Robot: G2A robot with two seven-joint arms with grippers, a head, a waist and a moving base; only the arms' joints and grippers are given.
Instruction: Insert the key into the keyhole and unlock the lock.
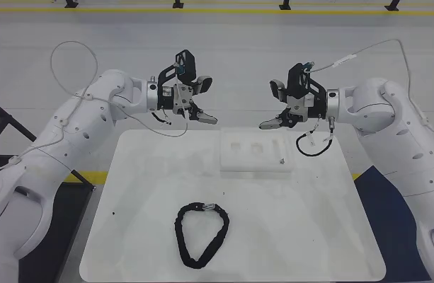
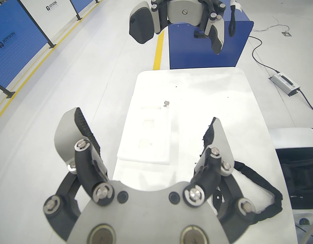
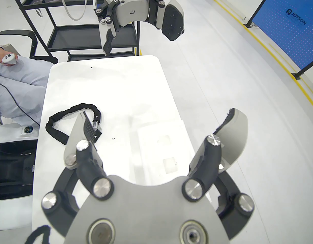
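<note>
The key (image 1: 281,161) sits at the right end of the white foam tray (image 1: 234,164), near the right gripper (image 1: 271,124), whose fingers are spread wide and hold nothing. The left gripper (image 1: 204,117), equally wide, hangs off the tray's other end. The chain lock (image 1: 183,237) lies well apart, toward the front of the table (image 1: 309,226). In the right wrist view a finger covers part of its metal body, and the keyhole cannot be made out.

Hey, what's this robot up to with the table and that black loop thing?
It is meant to unlock a lock with a key, but it has picked nothing up yet. The left gripper and right gripper both hang above the far side of the table, jaws open and empty. The small key sits at one end of a white foam tray. The black chain lock lies in a loop nearer the robot.
</note>
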